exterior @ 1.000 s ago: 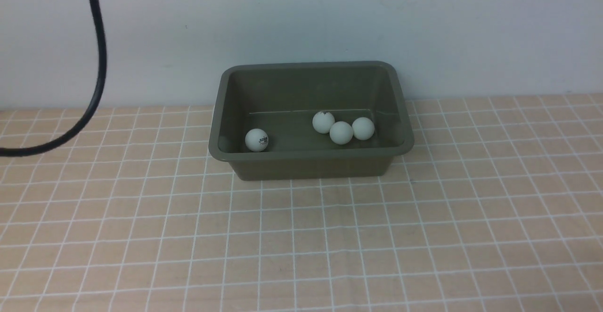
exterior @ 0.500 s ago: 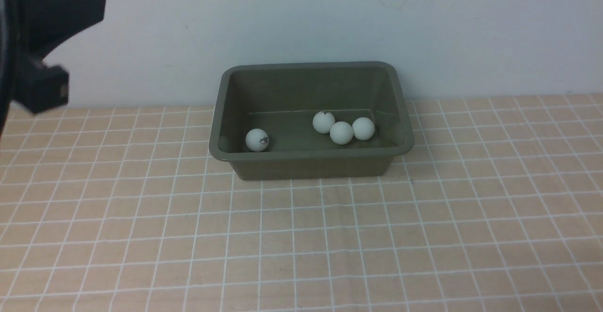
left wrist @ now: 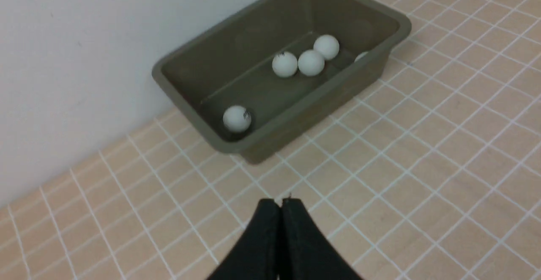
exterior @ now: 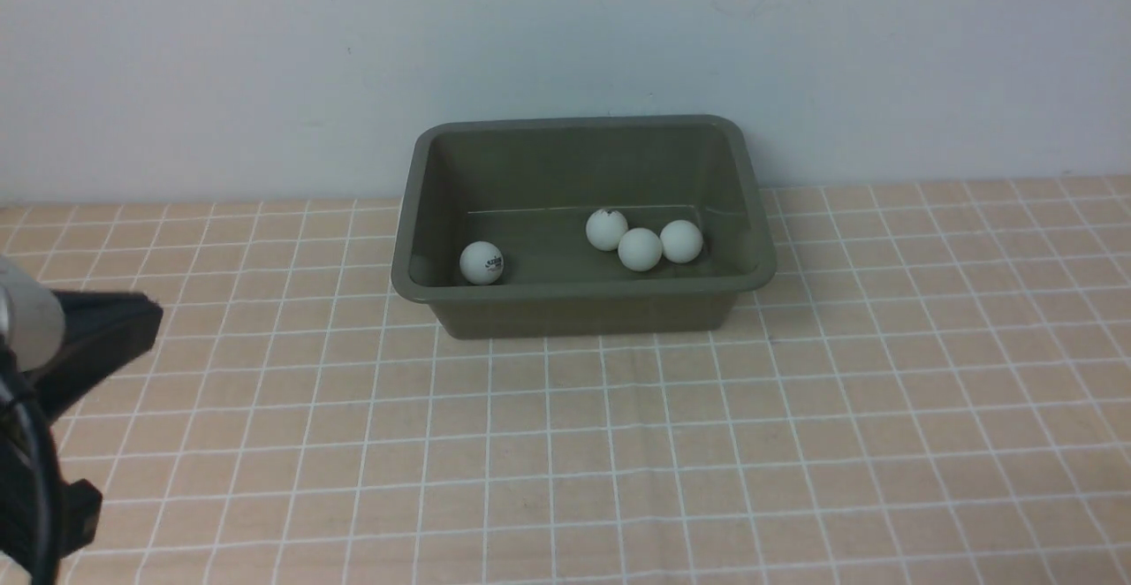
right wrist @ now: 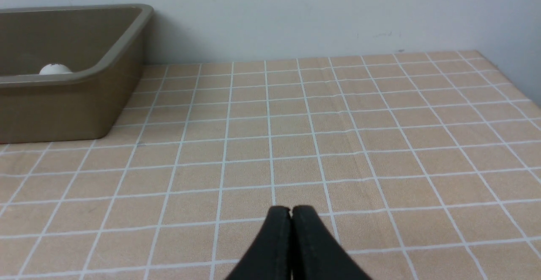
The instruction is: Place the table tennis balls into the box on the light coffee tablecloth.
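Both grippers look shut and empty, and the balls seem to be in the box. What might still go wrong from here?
1. The front view shows four table tennis balls in the box; the left wrist view hints at a fifth behind the near wall, so miscounting is possible.
2. The left gripper is well above the tablecloth; if lowered onto it, it might snag the cloth and shift the box.

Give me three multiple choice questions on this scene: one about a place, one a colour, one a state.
1. Relative to the box, the table tennis balls lie: A beside it; B inside it; C on its rim.
2. The box's colour? A olive green; B red; C blue.
3. The left claw is: A wide open; B shut on a ball; C shut, empty.
Answers: B, all seen sit within its walls; A, its walls are olive; C, it is closed around nothing.
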`<action>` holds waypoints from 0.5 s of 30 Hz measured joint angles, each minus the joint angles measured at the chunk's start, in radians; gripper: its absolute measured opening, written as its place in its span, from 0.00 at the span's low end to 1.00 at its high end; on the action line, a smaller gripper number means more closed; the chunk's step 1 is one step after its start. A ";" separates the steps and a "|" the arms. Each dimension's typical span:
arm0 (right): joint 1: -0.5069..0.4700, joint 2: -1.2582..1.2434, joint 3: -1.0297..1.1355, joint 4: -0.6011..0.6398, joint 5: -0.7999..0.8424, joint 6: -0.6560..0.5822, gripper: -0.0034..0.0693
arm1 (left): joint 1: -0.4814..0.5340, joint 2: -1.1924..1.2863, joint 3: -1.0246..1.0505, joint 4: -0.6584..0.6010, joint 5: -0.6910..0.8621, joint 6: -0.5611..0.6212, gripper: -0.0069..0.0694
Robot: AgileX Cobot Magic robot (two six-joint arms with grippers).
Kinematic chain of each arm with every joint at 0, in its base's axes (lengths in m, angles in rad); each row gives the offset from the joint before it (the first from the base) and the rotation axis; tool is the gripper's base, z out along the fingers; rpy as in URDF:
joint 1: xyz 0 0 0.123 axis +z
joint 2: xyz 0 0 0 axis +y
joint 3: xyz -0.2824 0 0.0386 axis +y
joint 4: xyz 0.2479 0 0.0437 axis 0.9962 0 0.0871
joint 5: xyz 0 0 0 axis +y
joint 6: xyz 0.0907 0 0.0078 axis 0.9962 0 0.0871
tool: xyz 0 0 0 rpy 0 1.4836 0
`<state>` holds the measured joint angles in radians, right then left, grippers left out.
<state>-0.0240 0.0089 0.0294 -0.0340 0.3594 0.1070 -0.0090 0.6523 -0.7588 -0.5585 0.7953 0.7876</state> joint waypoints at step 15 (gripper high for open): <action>0.000 0.000 0.000 0.000 0.000 0.000 0.02 | 0.054 -0.375 0.599 0.476 -0.335 -0.605 0.00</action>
<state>-0.0240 0.0089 0.0294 -0.0340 0.3594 0.1070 0.0446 0.2775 -0.1594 -0.0827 0.4599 0.1823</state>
